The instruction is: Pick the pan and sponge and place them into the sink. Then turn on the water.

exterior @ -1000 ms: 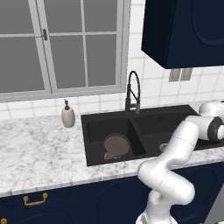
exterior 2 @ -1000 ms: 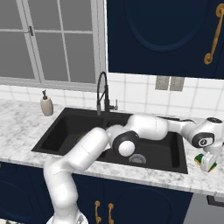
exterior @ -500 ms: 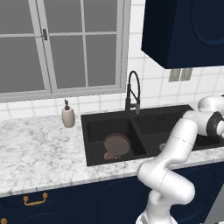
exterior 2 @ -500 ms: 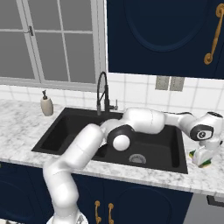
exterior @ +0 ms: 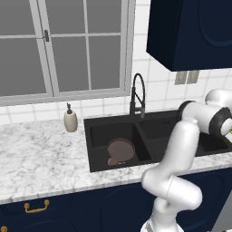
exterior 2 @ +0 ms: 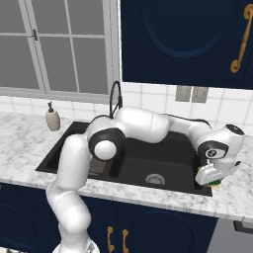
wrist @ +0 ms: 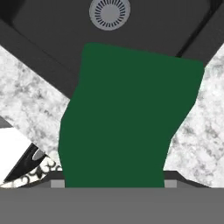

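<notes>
The arm reaches far across the sink to the right end of the counter, where the gripper points down at the sponge, right at the sink's front right corner. From the right base camera a sliver of green and yellow shows under the white hand, sitting on or just above the marble beside the black rim; I cannot tell from here whether it has left the surface. From the hand camera the sponge's dark green top looms large between the two fingers, whose tips only just peek up at either side of it, so the jaws stand about half apart and appear to have the sponge between them, though I cannot make out the actual contact. Beyond the sponge that view looks onto a round grey drain in the basin and marble on both sides. The pan already lies in the left basin, tilted against the basin's back wall, its handle toward the front. The black faucet stands behind the divider, and a soap bottle sits on the counter left of the sink, below the window.
</notes>
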You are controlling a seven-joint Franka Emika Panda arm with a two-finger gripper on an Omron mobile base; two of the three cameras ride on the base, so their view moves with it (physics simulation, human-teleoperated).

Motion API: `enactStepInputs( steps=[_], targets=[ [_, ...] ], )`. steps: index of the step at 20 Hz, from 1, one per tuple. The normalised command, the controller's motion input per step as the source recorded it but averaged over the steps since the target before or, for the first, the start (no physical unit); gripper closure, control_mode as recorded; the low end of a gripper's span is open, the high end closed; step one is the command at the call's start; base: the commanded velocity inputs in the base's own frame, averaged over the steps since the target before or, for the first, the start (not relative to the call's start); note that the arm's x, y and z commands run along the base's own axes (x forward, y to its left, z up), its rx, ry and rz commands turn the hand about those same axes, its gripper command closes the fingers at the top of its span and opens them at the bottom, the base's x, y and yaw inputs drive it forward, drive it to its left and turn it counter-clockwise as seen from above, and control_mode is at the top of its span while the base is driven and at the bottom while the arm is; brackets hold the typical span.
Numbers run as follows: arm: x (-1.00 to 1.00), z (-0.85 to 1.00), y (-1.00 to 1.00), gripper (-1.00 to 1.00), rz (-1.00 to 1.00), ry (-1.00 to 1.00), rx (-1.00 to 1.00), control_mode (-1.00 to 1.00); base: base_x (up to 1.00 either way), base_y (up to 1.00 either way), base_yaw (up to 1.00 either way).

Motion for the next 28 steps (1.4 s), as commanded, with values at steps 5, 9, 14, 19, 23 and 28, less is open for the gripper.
enactStepInputs(
  steps=[5, 9, 14, 19, 23, 28],
  targets=[
    [-0.43, 0.47, 1.00, 1.00, -0.06, -0.10, -0.18, -1.00, 0.00, 0.00, 0.00],
    [0.09, 0.63, 1.00, 1.00, 0.03, 0.00, -0.11, -1.00, 0.00, 0.00, 0.00],
    [0.04, 0.35, 1.00, 1.00, 0.13, 0.00, -0.07, -1.00, 0.00, 0.00, 0.00],
    [0.00, 0.18, 1.00, 1.00, 0.11, 0.00, 0.00, -1.00, 0.00, 0.00, 0.00],
    [0.00, 0.16, 1.00, 1.00, 0.10, 0.03, -0.01, -1.00, 0.00, 0.00, 0.00],
    [0.07, 0.17, 1.00, 1.00, 0.10, 0.07, -0.01, -1.00, 0.00, 0.00, 0.00]
  ],
)
